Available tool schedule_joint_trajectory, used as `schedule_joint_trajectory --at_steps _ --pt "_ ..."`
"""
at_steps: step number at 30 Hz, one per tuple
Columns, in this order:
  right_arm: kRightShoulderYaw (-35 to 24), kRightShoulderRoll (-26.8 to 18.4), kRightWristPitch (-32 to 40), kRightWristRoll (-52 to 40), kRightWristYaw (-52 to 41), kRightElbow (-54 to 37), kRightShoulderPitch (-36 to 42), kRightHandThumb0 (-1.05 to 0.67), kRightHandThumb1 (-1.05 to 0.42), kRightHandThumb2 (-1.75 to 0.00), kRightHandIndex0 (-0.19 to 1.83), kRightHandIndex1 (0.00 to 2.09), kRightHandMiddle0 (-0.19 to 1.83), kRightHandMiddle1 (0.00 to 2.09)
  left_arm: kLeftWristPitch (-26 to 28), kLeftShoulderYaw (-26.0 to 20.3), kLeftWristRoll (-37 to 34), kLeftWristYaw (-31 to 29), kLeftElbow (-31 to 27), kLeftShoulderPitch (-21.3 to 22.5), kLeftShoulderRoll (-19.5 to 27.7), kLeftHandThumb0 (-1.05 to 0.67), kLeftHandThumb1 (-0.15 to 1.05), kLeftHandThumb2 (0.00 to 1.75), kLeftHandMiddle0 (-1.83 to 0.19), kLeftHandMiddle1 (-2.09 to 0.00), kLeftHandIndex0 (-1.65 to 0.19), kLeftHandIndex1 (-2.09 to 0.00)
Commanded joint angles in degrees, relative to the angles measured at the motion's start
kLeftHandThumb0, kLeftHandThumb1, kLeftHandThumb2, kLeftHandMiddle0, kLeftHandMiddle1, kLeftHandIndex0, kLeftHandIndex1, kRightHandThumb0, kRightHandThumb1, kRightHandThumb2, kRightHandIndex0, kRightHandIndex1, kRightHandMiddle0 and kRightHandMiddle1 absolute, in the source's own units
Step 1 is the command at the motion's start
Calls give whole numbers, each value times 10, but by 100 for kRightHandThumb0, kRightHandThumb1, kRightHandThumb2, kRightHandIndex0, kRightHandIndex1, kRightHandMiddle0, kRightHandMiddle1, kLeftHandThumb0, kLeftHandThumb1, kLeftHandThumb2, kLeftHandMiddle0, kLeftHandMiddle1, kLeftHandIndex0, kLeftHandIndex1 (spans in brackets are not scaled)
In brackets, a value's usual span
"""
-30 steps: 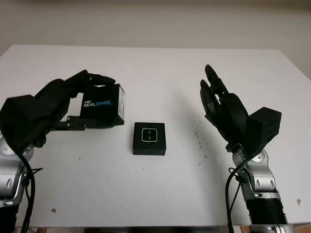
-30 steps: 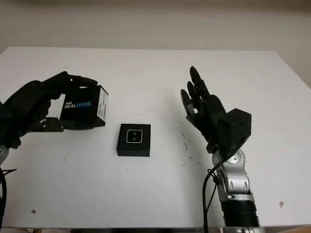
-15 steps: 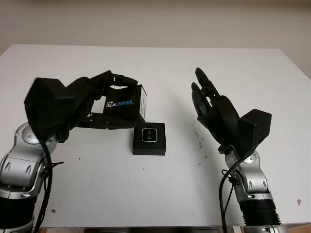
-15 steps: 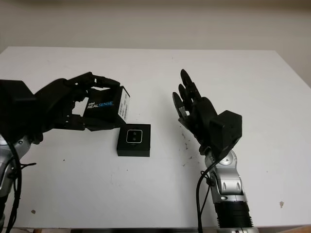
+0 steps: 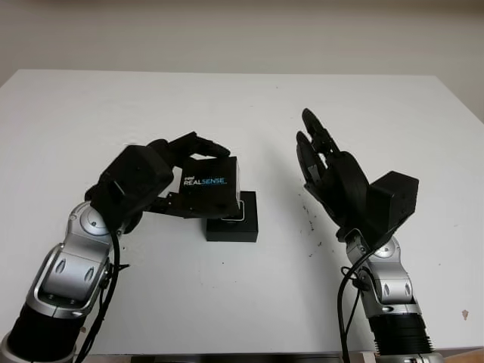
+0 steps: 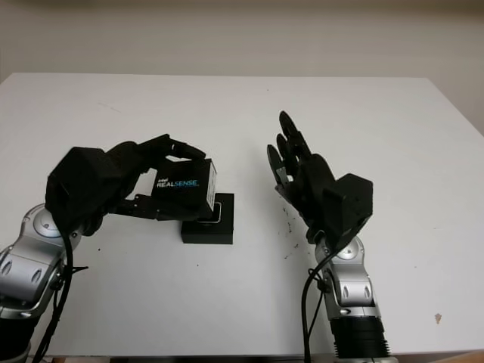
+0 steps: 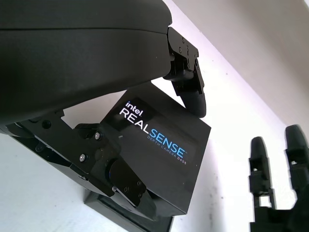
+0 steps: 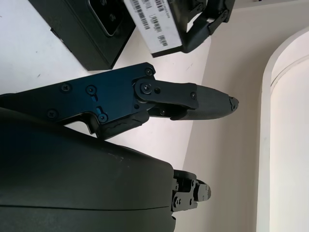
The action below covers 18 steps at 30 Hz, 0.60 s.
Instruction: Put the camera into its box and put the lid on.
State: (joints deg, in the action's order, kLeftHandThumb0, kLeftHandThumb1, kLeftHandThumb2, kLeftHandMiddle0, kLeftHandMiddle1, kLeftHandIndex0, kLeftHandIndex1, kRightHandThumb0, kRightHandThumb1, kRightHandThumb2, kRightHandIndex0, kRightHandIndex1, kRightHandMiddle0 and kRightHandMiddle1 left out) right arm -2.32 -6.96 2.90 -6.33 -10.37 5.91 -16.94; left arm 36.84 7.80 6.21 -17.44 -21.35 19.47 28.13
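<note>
My left hand [image 5: 170, 178] is shut on the black box lid [image 5: 210, 193], which bears the white RealSense lettering, and holds it tilted just above the left part of the open black box [image 5: 240, 221]. The lid [image 7: 161, 145] hides the back left part of the box, so the camera inside shows as a sliver at the lid's right edge. In the right wrist view the box [image 8: 91, 29] lies to the left of the lid's barcode label [image 8: 155, 26]. My right hand [image 5: 333, 178] is open and raised upright, to the right of the box and apart from it.
The white table [image 5: 249, 113] spreads wide on all sides, with small dark specks [image 5: 311, 219] between the box and my right hand. A pale wall stands behind the table's far edge.
My left hand has carried the lid rightward from the table's left side until it hangs over the box. My right hand shifted a little left toward the box.
</note>
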Motion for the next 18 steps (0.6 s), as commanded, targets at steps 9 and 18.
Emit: schedule_joint_trajectory --at_steps 9,18 --pt "-1 8 -3 -1 2 -9 -4 -65 -105 -47 -1 6 -2 9 0 12 22 -12 -20 -8 -6 -14 95 6 -42 -144 -29 -140" --pt "-1 11 -3 1 3 -4 -3 -65 -105 -46 -1 6 -2 9 -2 17 26 -11 -24 -26 -29 -13 95 5 -41 -138 -30 -141"
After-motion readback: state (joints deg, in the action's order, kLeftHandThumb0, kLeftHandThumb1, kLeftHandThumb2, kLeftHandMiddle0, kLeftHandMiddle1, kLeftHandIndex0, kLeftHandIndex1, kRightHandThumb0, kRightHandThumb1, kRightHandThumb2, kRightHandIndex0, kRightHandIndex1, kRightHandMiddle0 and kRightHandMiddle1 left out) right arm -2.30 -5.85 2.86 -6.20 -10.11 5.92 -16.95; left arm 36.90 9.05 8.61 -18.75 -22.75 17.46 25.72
